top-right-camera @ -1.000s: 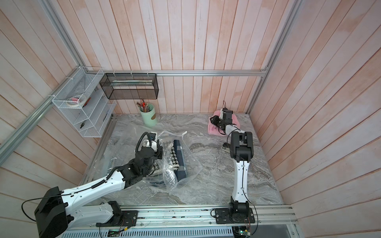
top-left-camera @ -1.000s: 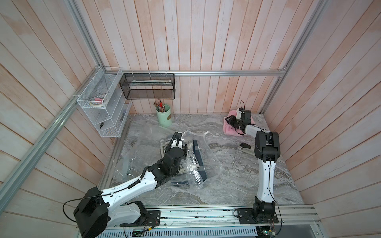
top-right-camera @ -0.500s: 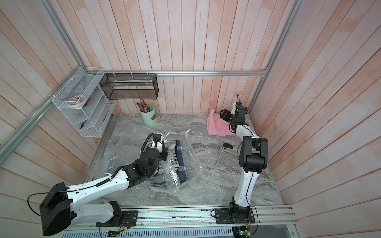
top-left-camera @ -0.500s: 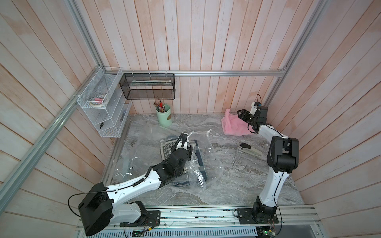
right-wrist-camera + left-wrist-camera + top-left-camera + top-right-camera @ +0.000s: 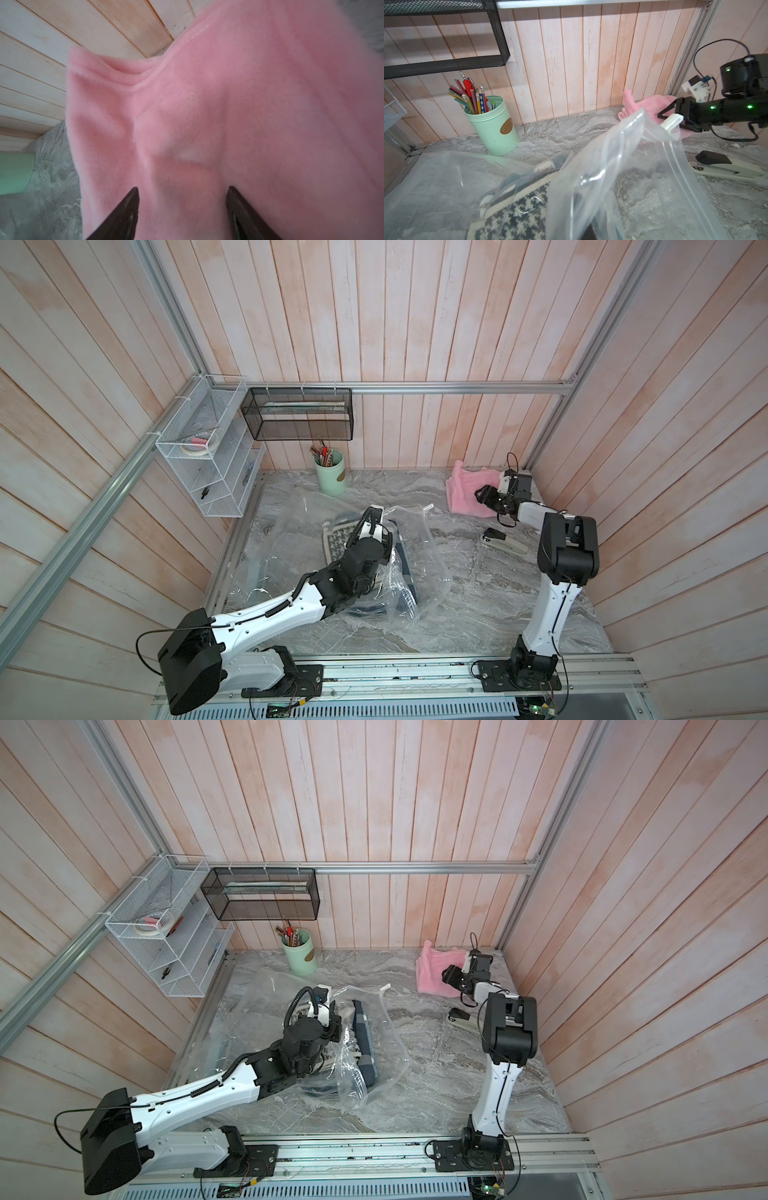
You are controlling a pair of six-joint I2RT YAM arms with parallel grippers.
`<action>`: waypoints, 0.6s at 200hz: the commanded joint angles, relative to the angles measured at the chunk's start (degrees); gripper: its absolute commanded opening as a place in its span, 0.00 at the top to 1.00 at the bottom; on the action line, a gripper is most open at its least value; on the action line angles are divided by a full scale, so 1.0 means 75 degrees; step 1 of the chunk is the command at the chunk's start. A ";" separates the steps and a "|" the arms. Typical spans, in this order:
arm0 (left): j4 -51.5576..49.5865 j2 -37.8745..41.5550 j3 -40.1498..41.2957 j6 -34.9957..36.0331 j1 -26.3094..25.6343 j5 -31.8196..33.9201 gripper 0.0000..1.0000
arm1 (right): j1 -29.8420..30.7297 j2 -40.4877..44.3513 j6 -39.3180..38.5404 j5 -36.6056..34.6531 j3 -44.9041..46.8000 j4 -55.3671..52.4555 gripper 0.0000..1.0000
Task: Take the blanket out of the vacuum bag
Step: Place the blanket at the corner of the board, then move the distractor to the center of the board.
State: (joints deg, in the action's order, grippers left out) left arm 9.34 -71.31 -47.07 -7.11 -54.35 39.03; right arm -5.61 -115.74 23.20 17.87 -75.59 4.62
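Note:
The pink fleece blanket (image 5: 467, 491) lies crumpled at the back right of the table, outside the vacuum bag (image 5: 419, 572), and it fills the right wrist view (image 5: 228, 104). My right gripper (image 5: 482, 494) is open at the blanket's right edge, its tips (image 5: 182, 188) spread just over the fleece. The crinkly clear vacuum bag (image 5: 612, 166) lies mid-table. My left gripper (image 5: 384, 531) is shut on its plastic, holding one lip up, with the jaws hidden behind the film. A houndstooth textile (image 5: 519, 212) and a navy one (image 5: 365, 1040) are inside the bag.
A green pencil cup (image 5: 330, 475) stands at the back wall. A stapler (image 5: 503, 542) lies just in front of the blanket. A white wire shelf (image 5: 208, 472) and a black mesh basket (image 5: 297, 418) hang at the back left. Walls close in on three sides.
The right arm's elbow has swung out to the right, and its gripper has drawn back from over the blanket to its right edge. The left arm has shifted slightly with the bag's lip.

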 commanded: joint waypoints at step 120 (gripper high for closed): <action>-0.0319 0.0935 0.0334 -0.0222 -0.0606 0.0344 1.00 | 0.0079 0.1381 -0.1349 -0.0849 0.1654 -0.1788 0.31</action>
State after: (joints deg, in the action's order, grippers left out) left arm 6.59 -66.28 -45.21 -8.45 -58.48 39.55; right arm -5.56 -103.53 16.84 13.43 -61.08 -3.62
